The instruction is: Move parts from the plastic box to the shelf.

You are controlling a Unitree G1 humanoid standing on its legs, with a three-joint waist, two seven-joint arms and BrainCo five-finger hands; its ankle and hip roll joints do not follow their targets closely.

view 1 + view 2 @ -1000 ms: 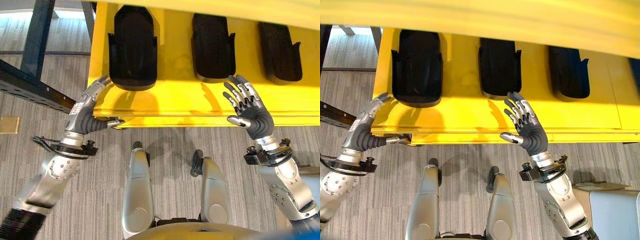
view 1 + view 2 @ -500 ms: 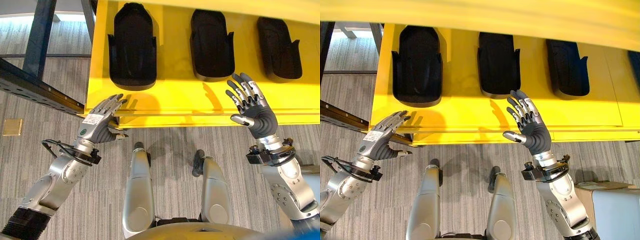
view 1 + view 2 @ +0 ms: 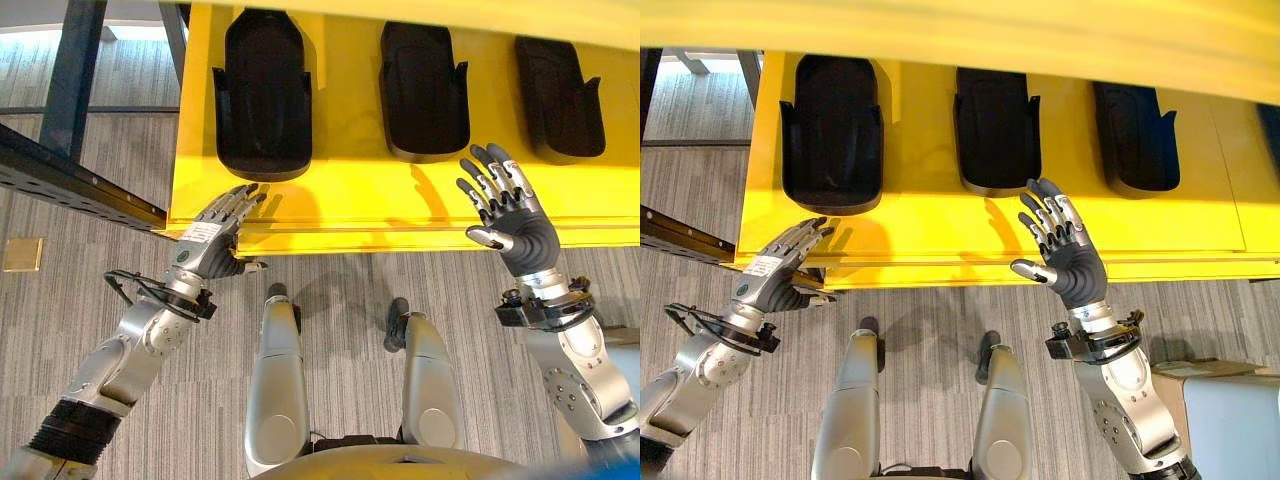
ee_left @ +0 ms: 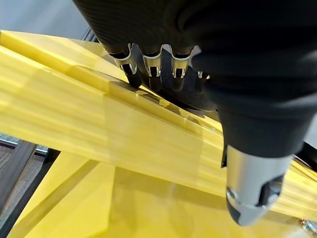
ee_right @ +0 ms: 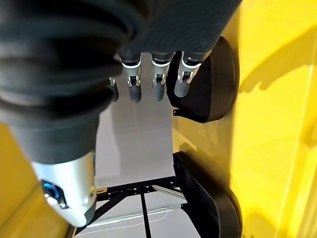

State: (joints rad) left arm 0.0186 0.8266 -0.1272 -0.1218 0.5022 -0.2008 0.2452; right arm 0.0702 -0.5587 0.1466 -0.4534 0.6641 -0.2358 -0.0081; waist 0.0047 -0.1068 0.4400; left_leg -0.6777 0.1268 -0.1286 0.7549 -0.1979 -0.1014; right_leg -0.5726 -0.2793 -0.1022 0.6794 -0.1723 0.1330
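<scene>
Four black moulded parts lie in a row on the yellow shelf (image 3: 340, 205): the left part (image 3: 262, 95), the middle part (image 3: 424, 90), the right part (image 3: 560, 95) and a fourth cut off at the right. My left hand (image 3: 212, 240) is open at the shelf's front left corner, its straight fingers over the edge just below the left part. My right hand (image 3: 515, 222) is open and raised over the shelf's front edge, between the middle and right parts, holding nothing. The right wrist view looks past its straight fingers (image 5: 157, 79) to two black parts (image 5: 208, 84).
A dark blue metal frame (image 3: 70, 150) runs across the floor left of the shelf. A small tan square (image 3: 20, 254) lies on the grey carpet at far left. A pale box corner (image 3: 1230, 425) shows at lower right. A yellow upper board (image 3: 960, 30) overhangs the shelf.
My left hand turned and moved lower at the shelf's front corner, and stayed open over the edge. My right hand shifted slightly right and stayed open.
</scene>
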